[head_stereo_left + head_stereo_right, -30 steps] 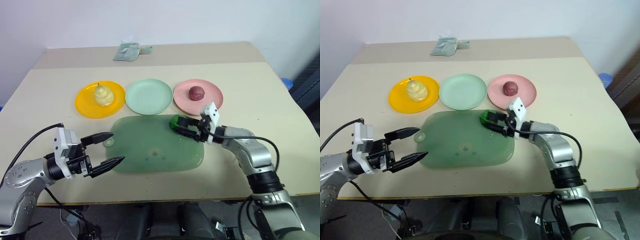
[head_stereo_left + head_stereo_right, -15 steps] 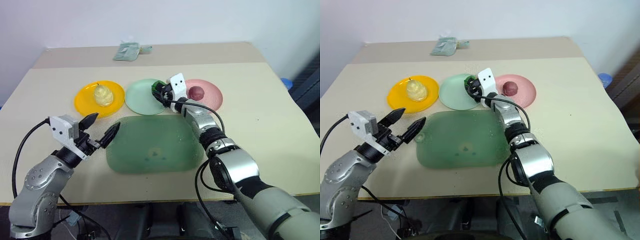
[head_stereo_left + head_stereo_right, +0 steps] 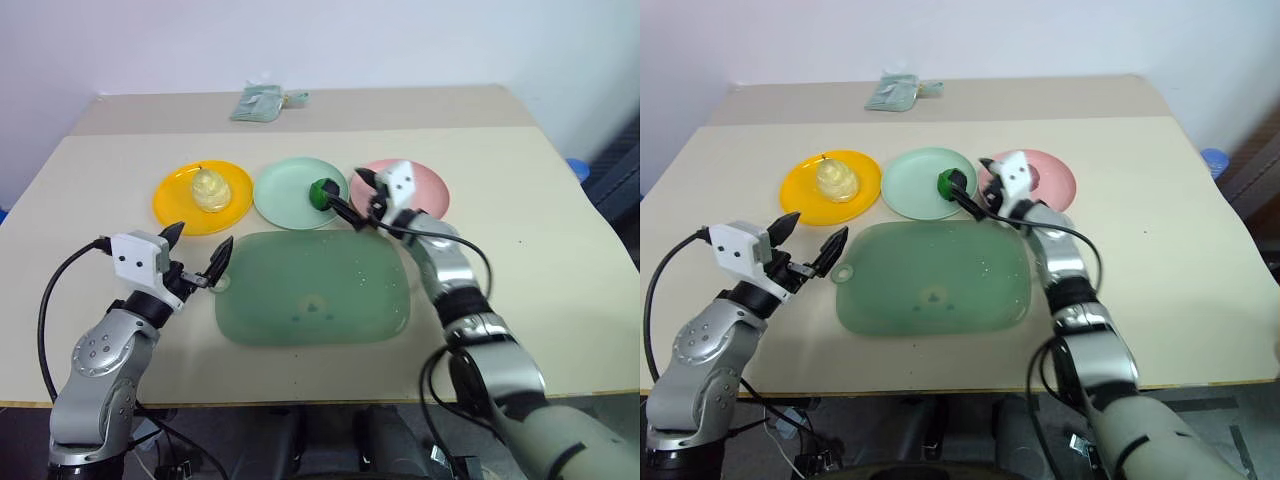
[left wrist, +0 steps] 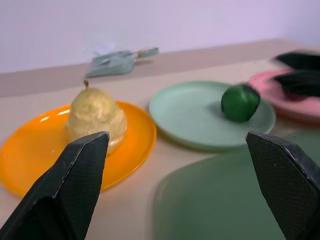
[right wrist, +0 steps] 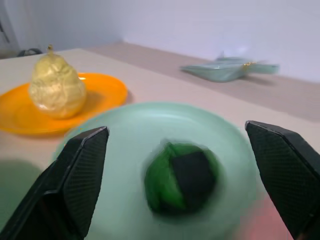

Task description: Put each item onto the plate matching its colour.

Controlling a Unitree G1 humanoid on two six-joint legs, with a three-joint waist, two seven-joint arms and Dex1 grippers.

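Observation:
The green ball (image 3: 323, 192) with its black patch rests on the mint green plate (image 3: 285, 195), nothing gripping it. Just right of it my right gripper (image 3: 348, 195) stands open, its fingers apart from the ball, its wrist over the pink plate (image 3: 430, 190). The maroon ball is hidden behind that wrist. The pale yellow pear (image 3: 210, 188) stands upright on the orange-yellow plate (image 3: 180, 208). My left gripper (image 3: 198, 243) is open and empty near the tray's left corner, pointing toward the plates. In the right wrist view the green ball (image 5: 182, 175) lies between the open fingers.
A large translucent green tray (image 3: 312, 290) lies bare in front of the three plates. A pale green bag (image 3: 262, 102) lies at the table's far edge. A bare tabletop stretches to the right of the pink plate.
My right gripper carried the green ball from the tray to the mint green plate, opened and let it go. My left gripper turned to point forward.

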